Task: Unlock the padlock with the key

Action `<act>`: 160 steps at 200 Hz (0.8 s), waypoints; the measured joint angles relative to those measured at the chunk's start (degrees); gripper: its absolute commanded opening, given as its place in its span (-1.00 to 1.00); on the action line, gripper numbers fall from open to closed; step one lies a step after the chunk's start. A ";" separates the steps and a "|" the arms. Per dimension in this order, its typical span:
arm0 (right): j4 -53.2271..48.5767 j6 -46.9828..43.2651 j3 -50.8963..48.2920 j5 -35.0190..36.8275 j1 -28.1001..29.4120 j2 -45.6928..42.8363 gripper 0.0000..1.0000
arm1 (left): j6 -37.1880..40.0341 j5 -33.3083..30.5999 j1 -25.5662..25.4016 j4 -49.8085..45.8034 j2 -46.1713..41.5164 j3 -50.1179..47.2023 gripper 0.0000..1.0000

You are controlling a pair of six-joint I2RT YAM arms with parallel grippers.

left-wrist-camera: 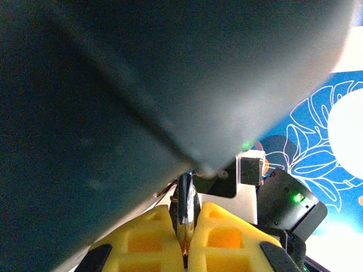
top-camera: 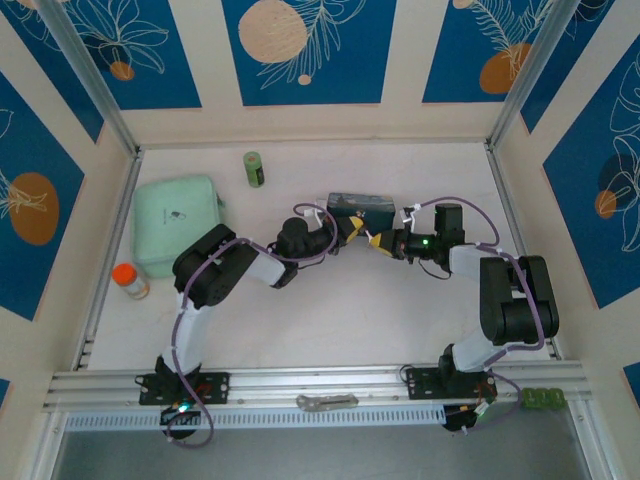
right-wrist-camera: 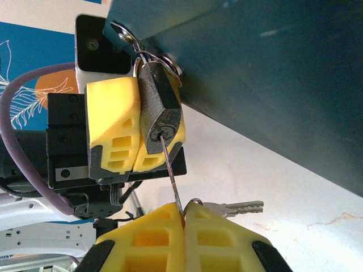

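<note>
The padlock (right-wrist-camera: 160, 116) has a dark grey body, and its thin shackle (right-wrist-camera: 146, 55) hangs from the latch of the blue tin (right-wrist-camera: 255, 73). My left gripper (left-wrist-camera: 186, 249) is shut on the padlock (left-wrist-camera: 186, 207), whose body sits edge-on between the yellow fingers (right-wrist-camera: 112, 122). My right gripper (right-wrist-camera: 184, 218) is shut on the key (right-wrist-camera: 170, 170). The key's thin blade runs up from the pads with its tip in the keyhole. Two spare keys (right-wrist-camera: 241, 208) hang from the ring beside the pads. In the top view both grippers, left (top-camera: 348, 228) and right (top-camera: 380, 242), meet in front of the tin (top-camera: 362, 207).
A mint green box (top-camera: 178, 222) lies at the left, with an orange-capped bottle (top-camera: 130, 280) beside it and a green can (top-camera: 254, 168) at the back. A longer flat silvery metal piece (top-camera: 325, 402) rests on the front rail. The tin's side (left-wrist-camera: 142, 85) looms close to the left wrist.
</note>
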 measured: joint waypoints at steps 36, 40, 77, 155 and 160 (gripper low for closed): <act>0.09 0.02 0.04 -0.02 0.35 0.00 -1.00 | 0.00 0.00 -0.09 0.00 0.00 0.00 -1.00; 0.07 0.02 0.09 -0.02 0.39 0.00 -1.00 | 0.00 0.00 -0.09 0.00 0.00 0.00 -1.00; 0.09 0.02 0.37 -0.07 0.66 0.00 -1.00 | 0.00 -0.02 -0.11 0.20 0.00 0.00 -1.00; 0.66 1.70 1.66 -0.66 0.35 1.92 -1.00 | 0.02 -0.04 -0.24 0.24 0.00 0.00 -1.00; 0.46 1.99 1.77 -0.66 0.31 1.92 -1.00 | 0.02 -0.07 -0.24 0.28 0.00 -0.02 -1.00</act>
